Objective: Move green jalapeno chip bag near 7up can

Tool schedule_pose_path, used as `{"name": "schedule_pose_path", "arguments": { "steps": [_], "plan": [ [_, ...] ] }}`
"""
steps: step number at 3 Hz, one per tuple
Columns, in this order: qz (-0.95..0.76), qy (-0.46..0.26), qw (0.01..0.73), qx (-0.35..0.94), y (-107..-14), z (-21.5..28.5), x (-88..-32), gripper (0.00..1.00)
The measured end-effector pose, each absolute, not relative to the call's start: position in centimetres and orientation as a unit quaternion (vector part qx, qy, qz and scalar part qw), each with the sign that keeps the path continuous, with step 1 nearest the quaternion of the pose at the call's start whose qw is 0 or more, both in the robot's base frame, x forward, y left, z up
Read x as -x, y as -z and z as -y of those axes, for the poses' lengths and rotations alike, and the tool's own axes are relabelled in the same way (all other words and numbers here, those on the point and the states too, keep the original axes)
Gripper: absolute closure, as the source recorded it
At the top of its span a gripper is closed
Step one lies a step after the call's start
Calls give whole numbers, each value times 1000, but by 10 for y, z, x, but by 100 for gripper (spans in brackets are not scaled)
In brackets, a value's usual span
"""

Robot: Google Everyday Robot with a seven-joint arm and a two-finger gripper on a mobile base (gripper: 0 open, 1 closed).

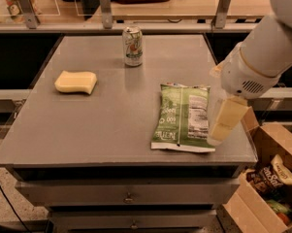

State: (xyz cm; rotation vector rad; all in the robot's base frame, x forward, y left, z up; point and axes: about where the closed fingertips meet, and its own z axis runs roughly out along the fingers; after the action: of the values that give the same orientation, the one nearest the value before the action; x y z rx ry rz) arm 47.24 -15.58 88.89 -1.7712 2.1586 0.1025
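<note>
The green jalapeno chip bag lies flat on the grey table at its front right, white nutrition panel facing up. The 7up can stands upright at the back middle of the table, well apart from the bag. My gripper hangs from the white arm that comes in from the upper right. It is over the table's right edge, just at the bag's right side and overlapping that edge of the bag in this view.
A pale yellow sponge lies on the left of the table. An open cardboard box with snack bags stands on the floor to the right. A counter with posts runs behind the table. Drawers sit below the tabletop.
</note>
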Motion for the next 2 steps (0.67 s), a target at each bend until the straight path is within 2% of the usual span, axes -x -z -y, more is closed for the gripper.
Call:
{"name": "schedule_pose_path", "arguments": {
  "steps": [2],
  "plan": [
    [-755, -85, 157, 631, -829, 123, -489, 0]
  ]
}}
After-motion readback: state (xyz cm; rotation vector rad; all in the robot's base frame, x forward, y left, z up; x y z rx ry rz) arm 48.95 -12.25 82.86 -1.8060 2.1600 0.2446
